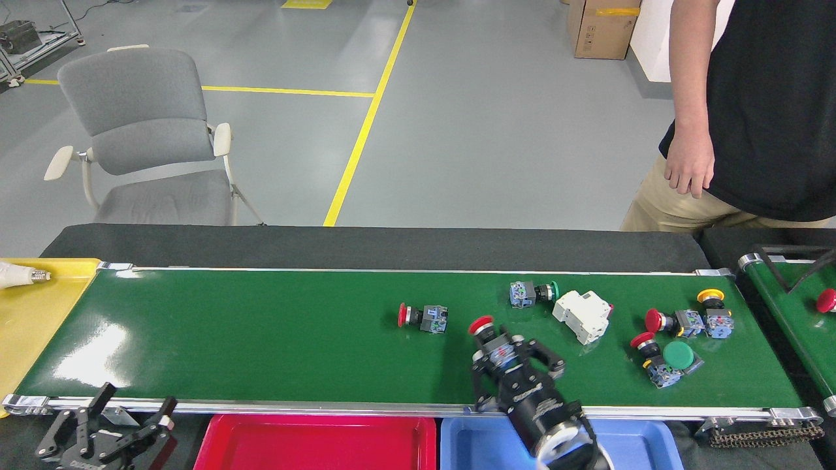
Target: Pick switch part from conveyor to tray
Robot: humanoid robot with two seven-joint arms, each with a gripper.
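The right gripper (516, 359) reaches up over the near rail of the conveyor (261, 346), its black fingers closed around a switch part (493, 339). That part has a red mushroom-shaped cap on a short black neck, with a grey and blue contact block below showing a touch of red. It sits tilted between the fingertips, cap pointing away and to the left, over the green belt just beyond the blue tray (486, 444). Whether it touches the belt I cannot tell.

The left gripper (108, 434) hangs low at the near left corner, off the belt, its two dark fingers spread apart and holding nothing.

Other parts lie loose on the belt. A red-capped switch (422, 318) lies on its side to the left of the held one. Behind it to the right is a green-capped switch (532, 292), and just beside that a white breaker block (581, 315). Further right, a cluster lies close together: a red-capped piece (666, 320), a yellow-capped piece (712, 303), and a large green button with a small red one (666, 362).

A red tray (313, 444) sits next to the blue one below the near rail, and a yellow tray (32, 313) stands at the belt's left end. A person (751, 111) stands at the far right, one hand hanging down.
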